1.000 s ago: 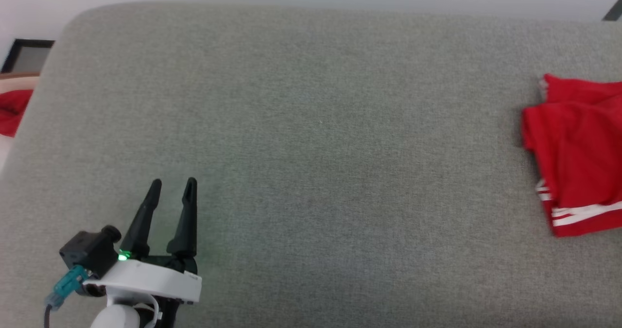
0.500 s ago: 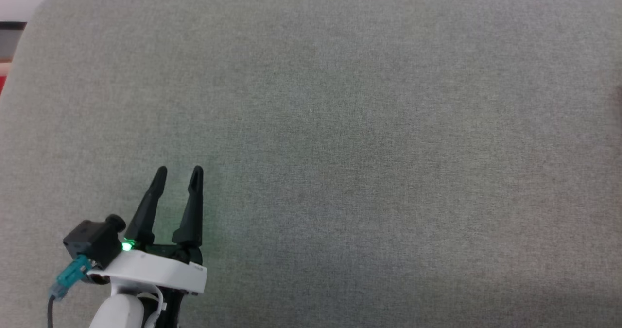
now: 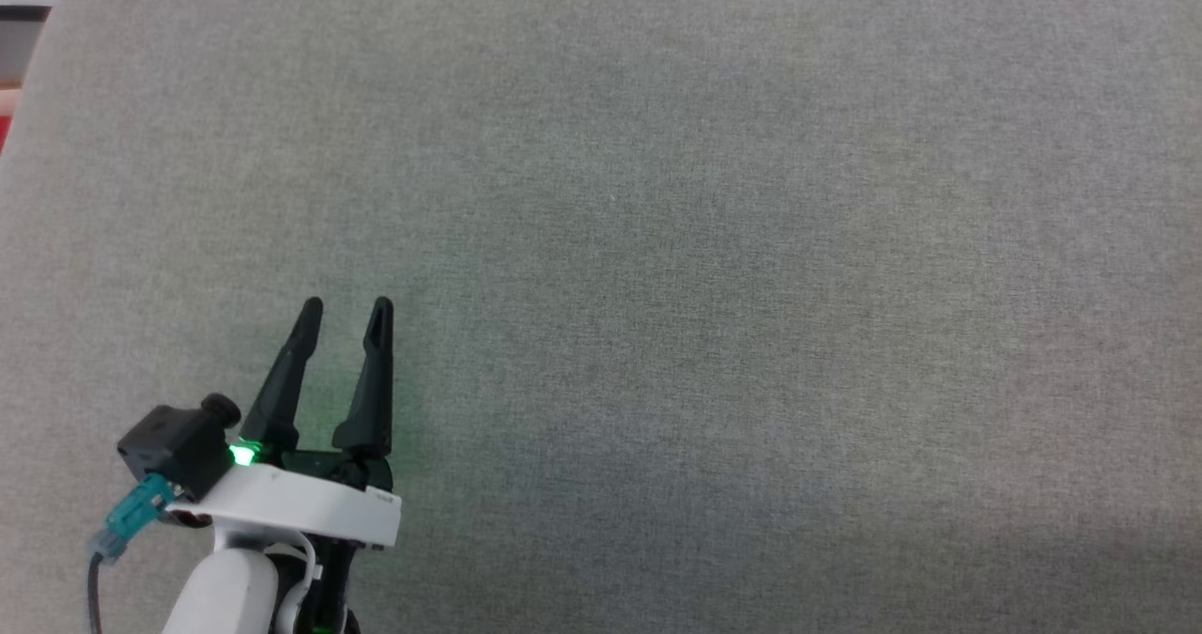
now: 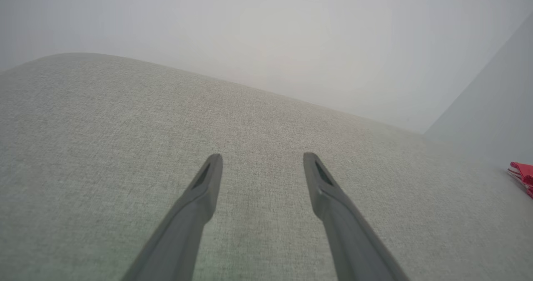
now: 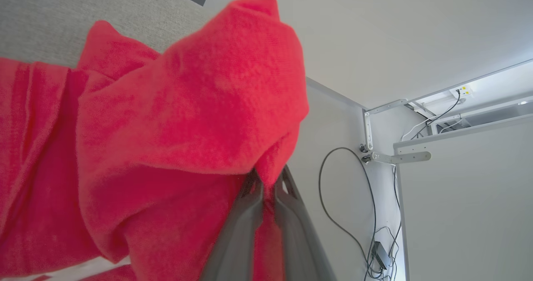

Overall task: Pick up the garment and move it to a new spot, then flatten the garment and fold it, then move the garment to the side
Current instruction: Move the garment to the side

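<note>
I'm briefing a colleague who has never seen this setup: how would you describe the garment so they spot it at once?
Start from the wide grey upholstered surface; in front of it the right gripper is shut on the garment, a bunched mass of cloth. Its bright red stands out against the grey fabric, the pale wall and the black cable beside it.

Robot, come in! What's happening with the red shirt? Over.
Left tool open over gray cushion. Right tool shut on red shirt. No obstacle seen. Over.
</note>
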Controlling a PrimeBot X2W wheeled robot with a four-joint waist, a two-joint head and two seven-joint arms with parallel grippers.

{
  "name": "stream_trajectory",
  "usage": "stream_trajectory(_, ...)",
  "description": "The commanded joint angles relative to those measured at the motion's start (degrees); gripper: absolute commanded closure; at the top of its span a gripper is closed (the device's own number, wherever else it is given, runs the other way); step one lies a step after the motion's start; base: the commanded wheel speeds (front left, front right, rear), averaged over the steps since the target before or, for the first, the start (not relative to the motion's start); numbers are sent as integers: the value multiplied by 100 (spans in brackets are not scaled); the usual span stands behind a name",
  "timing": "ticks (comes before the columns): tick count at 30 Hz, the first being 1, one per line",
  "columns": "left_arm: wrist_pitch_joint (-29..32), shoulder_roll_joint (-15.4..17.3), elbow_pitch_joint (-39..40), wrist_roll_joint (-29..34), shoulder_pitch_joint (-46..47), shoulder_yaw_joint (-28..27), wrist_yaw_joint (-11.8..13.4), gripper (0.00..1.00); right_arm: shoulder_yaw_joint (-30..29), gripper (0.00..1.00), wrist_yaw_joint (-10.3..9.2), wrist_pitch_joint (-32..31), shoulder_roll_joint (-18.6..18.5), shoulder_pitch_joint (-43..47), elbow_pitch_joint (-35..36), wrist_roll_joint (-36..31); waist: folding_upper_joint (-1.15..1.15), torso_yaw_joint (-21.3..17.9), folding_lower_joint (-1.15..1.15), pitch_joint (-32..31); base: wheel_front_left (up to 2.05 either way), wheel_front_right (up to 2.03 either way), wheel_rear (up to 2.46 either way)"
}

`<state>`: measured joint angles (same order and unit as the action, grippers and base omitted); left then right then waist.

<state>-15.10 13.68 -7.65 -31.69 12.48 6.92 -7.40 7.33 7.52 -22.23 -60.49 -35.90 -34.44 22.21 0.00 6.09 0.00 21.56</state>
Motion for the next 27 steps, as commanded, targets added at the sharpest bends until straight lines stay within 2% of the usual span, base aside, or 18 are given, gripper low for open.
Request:
stream_trajectory(1,1,5,11,-17,42,-6,-15,0,-53,96,-7,21,67,-89,-26,-101,0,13,0,14,0,0,0)
stream_trajectory(4,0,1,-5,-15,62,-7,-15,0,-161,68,-6,-27,221,-145,-134,-214,0,24,0,12,0,0,0)
stream_trajectory(6,1,6,-16,-9,60,-19,-15,0,-257,57,-6,-75,340,-196,-197,-302,0,21,0,-1,0,0,0)
stream_trajectory(9,0,13,-29,0,41,-28,-15,0,-408,49,-6,-143,458,-220,-270,-456,0,17,0,-40,0,0,0)
stream_trajectory(10,0,16,-32,1,29,-39,-15,0,-474,35,-7,-172,506,-225,-297,-489,0,11,0,-59,0,0,0)
stream_trajectory(11,0,18,-37,3,14,-45,-15,0,-509,13,-6,-194,553,-208,-291,-532,0,4,0,-78,0,0,0)
stream_trajectory(14,1,19,-44,14,-30,-76,-15,0,-664,7,-6,-212,667,-185,-285,-661,0,-19,0,-146,0,0,0)
stream_trajectory(15,1,22,-42,23,-49,-93,-15,0,-714,2,-6,-198,698,-168,-276,-687,0,-30,0,-176,0,0,0)
stream_trajectory(16,1,26,-44,33,-68,-108,-15,0,-768,0,-6,-170,720,-153,-271,-735,0,-42,0,-207,0,0,0)
stream_trajectory(21,1,31,-50,62,-155,-191,-15,0,-890,0,-6,-9,933,24,-170,-718,0,-100,0,-406,0,0,0)
stream_trajectory(27,1,50,-90,143,-320,-338,-15,0,-921,0,-6,492,1459,293,143,-540,0,-200,0,-725,0,0,0)
